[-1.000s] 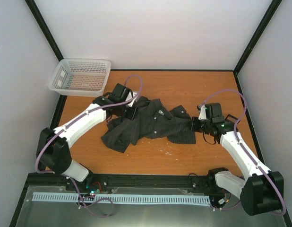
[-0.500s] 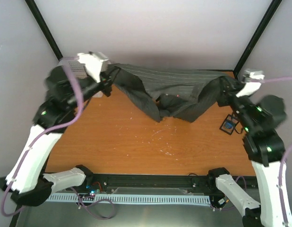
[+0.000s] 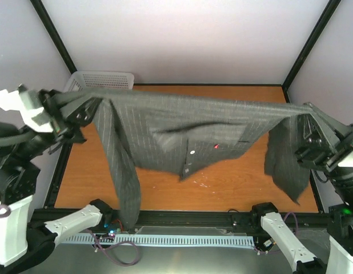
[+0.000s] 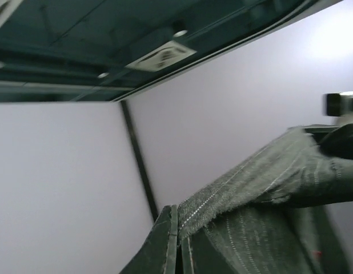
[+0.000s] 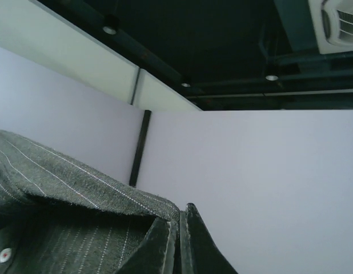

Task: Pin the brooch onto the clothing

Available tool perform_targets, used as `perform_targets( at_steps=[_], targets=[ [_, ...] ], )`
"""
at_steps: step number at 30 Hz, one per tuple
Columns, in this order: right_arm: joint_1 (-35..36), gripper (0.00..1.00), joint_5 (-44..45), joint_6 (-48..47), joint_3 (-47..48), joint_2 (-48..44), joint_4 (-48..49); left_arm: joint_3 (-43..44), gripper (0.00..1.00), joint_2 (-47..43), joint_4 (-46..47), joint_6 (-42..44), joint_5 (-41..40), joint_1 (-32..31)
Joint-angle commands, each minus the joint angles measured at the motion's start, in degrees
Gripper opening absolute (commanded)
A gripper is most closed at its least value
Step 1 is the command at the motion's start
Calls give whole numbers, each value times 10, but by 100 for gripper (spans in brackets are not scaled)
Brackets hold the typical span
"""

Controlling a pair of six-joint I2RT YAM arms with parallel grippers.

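The clothing, a dark pinstriped shirt, hangs stretched in the air between both grippers, high above the orange table. Its red chest brooch and a white button face the top camera, and the sleeves dangle at both ends. My left gripper is shut on the shirt's left edge; in the left wrist view the jaws pinch the fabric's hem. My right gripper is shut on the right edge; in the right wrist view the jaws clamp the cloth. The brooch shows on the shirt's chest.
A white mesh basket stands at the back left corner, partly behind the shirt. Black frame posts and pale walls close in the table on three sides. The left sleeve hangs down to the front rail.
Both arms have risen and spread apart, lifting the shirt off the table and stretching it wide. A small blue item seen on the right of the table is now covered by the right sleeve.
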Motion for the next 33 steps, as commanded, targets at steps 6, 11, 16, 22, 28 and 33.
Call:
perform_targets(
  at_steps=[6, 11, 16, 22, 28, 33],
  targets=[
    [-5, 3, 314, -38, -168, 107, 145, -47, 1, 190, 41, 18, -492, 15],
    [-5, 3, 430, -60, -249, 235, 236, -37, 1, 380, 38, -37, -463, 129],
    [-12, 41, 451, -115, -270, 444, 335, 63, 36, 607, 28, -30, -483, 177],
    [-20, 87, 478, -9, 11, 672, -52, 412, 88, 800, -229, -61, -515, 179],
    [-18, 91, 234, 89, -65, 601, -68, 102, 100, 578, -126, -59, -403, 177],
    [1, 91, -11, 152, -192, 557, 24, -105, 100, 438, -104, -98, -232, 176]
  ],
)
